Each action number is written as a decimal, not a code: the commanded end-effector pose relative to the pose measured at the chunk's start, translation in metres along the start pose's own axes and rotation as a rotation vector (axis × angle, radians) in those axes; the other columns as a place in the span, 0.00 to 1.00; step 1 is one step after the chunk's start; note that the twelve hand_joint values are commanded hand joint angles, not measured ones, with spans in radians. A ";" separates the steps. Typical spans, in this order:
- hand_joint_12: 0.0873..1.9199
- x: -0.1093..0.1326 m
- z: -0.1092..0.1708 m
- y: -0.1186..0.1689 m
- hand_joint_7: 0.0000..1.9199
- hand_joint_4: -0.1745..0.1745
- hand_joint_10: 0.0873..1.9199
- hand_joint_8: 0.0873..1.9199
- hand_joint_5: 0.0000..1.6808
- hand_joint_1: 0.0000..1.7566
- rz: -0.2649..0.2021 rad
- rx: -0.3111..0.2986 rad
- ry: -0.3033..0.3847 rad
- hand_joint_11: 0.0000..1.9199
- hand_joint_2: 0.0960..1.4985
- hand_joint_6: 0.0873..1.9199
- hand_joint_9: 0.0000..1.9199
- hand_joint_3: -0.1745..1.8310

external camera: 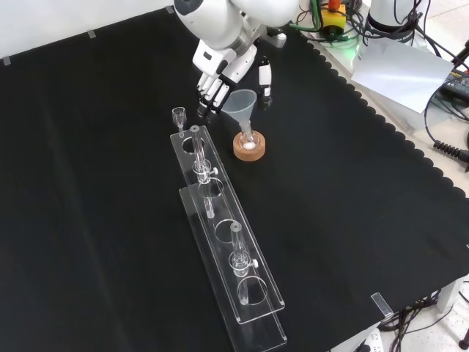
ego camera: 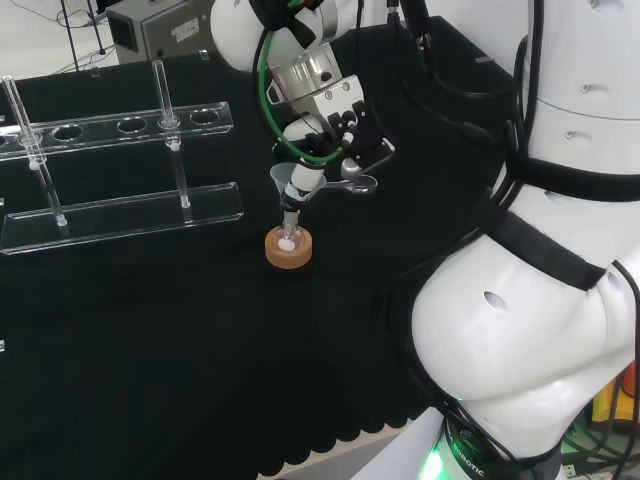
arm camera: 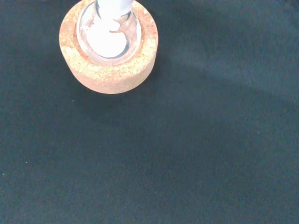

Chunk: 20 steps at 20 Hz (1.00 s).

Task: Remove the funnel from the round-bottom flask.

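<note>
Funnel (external camera: 242, 103) seen seated in round-bottom flask (external camera: 249, 141) on cork ring (external camera: 250, 149). Hand (external camera: 220, 73) placed at funnel rim, fingers (external camera: 210, 92) relaxed, nothing pinched. Straight upward lift judged best; flask tipping risked otherwise.

Lab: clear tube rack (external camera: 227, 257), flask (external camera: 249, 143) on cork ring (external camera: 250, 149).

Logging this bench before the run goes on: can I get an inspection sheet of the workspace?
Surface: black cloth, flat, scalloped edge.
Job's things: funnel upright, stem in the round-bottom flask, which sits on a cork ring.
Clutter: clear rack with tubes; small glass piece beside its far end.
Hand: hand beside the funnel, fingers around its cone; contact unclear.
Cables: green cable along the wrist.
Surroundings: grey box behind the bench.
</note>
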<state>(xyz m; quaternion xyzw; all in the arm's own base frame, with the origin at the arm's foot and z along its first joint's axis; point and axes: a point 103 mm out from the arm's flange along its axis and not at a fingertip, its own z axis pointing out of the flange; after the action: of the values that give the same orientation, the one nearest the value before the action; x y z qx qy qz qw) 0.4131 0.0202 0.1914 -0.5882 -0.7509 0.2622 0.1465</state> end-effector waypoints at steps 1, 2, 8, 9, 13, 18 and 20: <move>0.75 -0.007 0.003 -0.003 0.00 0.23 0.42 0.09 0.01 0.34 -0.012 -0.005 0.037 0.11 0.55 0.00 0.05 0.03; 0.75 -0.008 0.004 -0.004 0.00 0.23 0.42 0.09 0.01 0.34 -0.014 -0.005 0.040 0.11 0.55 0.00 0.05 0.03; 0.74 -0.009 0.007 -0.005 0.00 0.23 0.41 0.10 0.01 0.34 -0.043 -0.003 0.058 0.13 0.56 0.00 0.12 0.02; 0.73 -0.008 0.007 -0.005 0.00 0.22 0.39 0.10 0.01 0.34 -0.054 -0.004 0.062 0.14 0.56 0.00 0.15 0.02; 0.71 -0.004 0.008 -0.004 0.00 0.20 0.32 0.18 0.01 0.34 -0.108 -0.015 0.070 0.17 0.57 0.00 0.25 0.00; 0.70 0.004 0.008 -0.001 0.00 0.19 0.29 0.26 0.02 0.34 -0.123 -0.021 0.051 0.19 0.58 0.00 0.30 0.00; 0.70 0.006 0.006 -0.001 0.00 0.18 0.28 0.29 0.03 0.34 -0.114 -0.034 0.028 0.20 0.58 0.00 0.31 0.00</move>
<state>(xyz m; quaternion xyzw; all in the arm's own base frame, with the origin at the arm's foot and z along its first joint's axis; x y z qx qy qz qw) 0.4075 0.0180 0.1864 -0.5502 -0.7828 0.2288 0.1793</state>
